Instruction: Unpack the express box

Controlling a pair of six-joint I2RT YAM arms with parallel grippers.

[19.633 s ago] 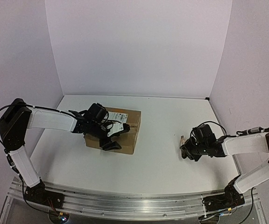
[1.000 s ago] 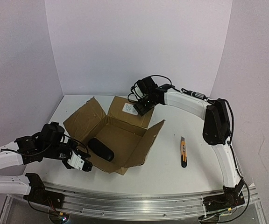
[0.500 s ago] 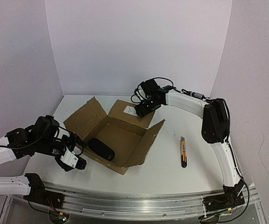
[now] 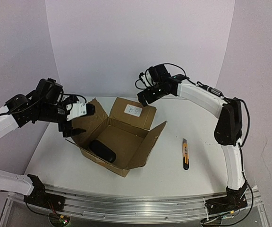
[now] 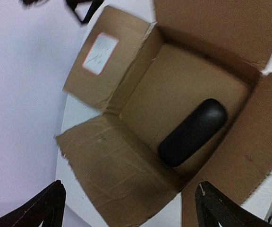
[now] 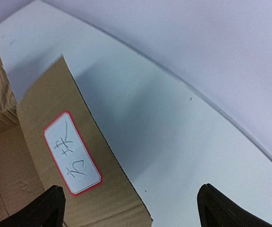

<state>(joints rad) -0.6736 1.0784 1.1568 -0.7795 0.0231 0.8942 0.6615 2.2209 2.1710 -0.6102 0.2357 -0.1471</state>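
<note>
The express box point(image 4: 122, 142) stands open mid-table, its brown flaps spread outward. A black oblong case point(image 4: 102, 151) lies on its floor, also seen in the left wrist view as the black case point(image 5: 192, 132). My left gripper point(image 4: 77, 119) hangs open above the box's left flap point(image 4: 81, 124), holding nothing; the left gripper point(image 5: 131, 213) looks down into the box. My right gripper point(image 4: 144, 98) is open just above the back flap point(image 4: 133, 112), which bears a red-bordered white label point(image 6: 72, 153). The right gripper point(image 6: 131, 213) has only flap and table between its fingers.
An orange and black utility knife point(image 4: 185, 154) lies on the white table point(image 4: 192, 118) to the right of the box. Pale walls close in the table at the back and on both sides.
My left gripper opened at the box's near corner, then rose and swung up to the left flap. My right gripper opened wider and lifted slightly off the back flap.
</note>
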